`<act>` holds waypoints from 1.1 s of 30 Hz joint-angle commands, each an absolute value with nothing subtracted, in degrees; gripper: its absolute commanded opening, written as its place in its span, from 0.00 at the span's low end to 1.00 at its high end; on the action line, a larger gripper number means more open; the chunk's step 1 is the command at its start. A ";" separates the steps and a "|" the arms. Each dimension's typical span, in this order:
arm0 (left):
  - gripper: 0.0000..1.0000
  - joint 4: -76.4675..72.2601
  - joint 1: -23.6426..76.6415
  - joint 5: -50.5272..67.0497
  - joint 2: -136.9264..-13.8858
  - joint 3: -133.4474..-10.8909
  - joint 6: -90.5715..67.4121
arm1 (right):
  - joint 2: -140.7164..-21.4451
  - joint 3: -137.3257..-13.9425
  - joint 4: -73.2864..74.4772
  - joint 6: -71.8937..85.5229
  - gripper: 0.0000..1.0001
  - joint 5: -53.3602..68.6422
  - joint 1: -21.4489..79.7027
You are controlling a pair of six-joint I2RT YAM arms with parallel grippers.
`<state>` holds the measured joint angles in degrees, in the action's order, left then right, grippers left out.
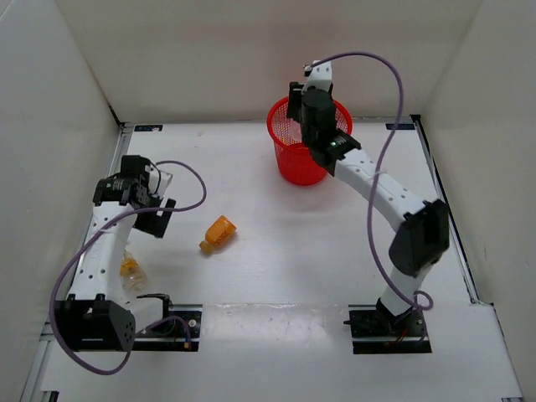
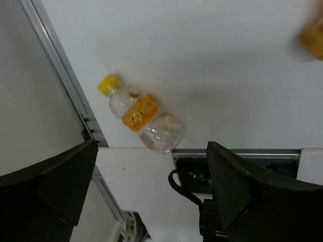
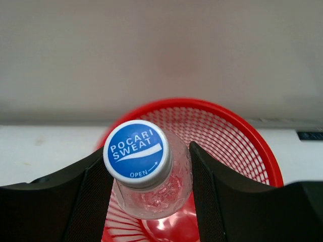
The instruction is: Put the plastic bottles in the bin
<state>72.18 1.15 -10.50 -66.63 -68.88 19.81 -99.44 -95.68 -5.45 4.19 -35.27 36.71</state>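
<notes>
My right gripper [image 1: 311, 126] hangs over the round red mesh bin [image 1: 295, 164] at the back of the table. In the right wrist view my right gripper [image 3: 151, 194] is shut on a clear bottle with a blue Pocari Sweat cap [image 3: 136, 151], held above the bin's opening [image 3: 242, 123]. An orange bottle [image 1: 218, 234] lies on its side mid-table and shows blurred in the left wrist view [image 2: 313, 38]. A clear bottle with a yellow cap and label [image 2: 144, 118] lies near the left arm's base [image 1: 131, 272]. My left gripper [image 2: 151, 201] is open and empty above it [image 1: 157, 199].
A metal rail [image 2: 60, 75] runs along the table's left edge beside the clear bottle. The left arm's base plate and black cable [image 2: 186, 189] lie just below it. White walls enclose the table on three sides.
</notes>
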 commanded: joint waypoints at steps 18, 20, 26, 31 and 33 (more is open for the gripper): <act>1.00 62.58 -23.97 -16.17 -71.71 -51.17 18.37 | -93.80 -95.28 5.63 5.01 1.00 -33.05 35.85; 1.00 62.58 -26.44 -11.37 -73.20 -51.15 18.37 | -91.85 -92.48 4.05 5.01 1.00 -33.05 36.39; 1.00 58.72 -30.59 -5.89 -79.80 -49.57 18.37 | -85.70 -86.14 1.24 6.68 1.00 -31.91 38.94; 1.00 56.25 -32.51 -2.64 -83.66 -49.57 17.84 | -82.10 -81.74 0.00 7.91 1.00 -31.90 38.94; 1.00 56.95 -33.05 -0.63 -85.08 -49.57 17.84 | -81.39 -80.51 0.00 8.44 1.00 -31.90 38.94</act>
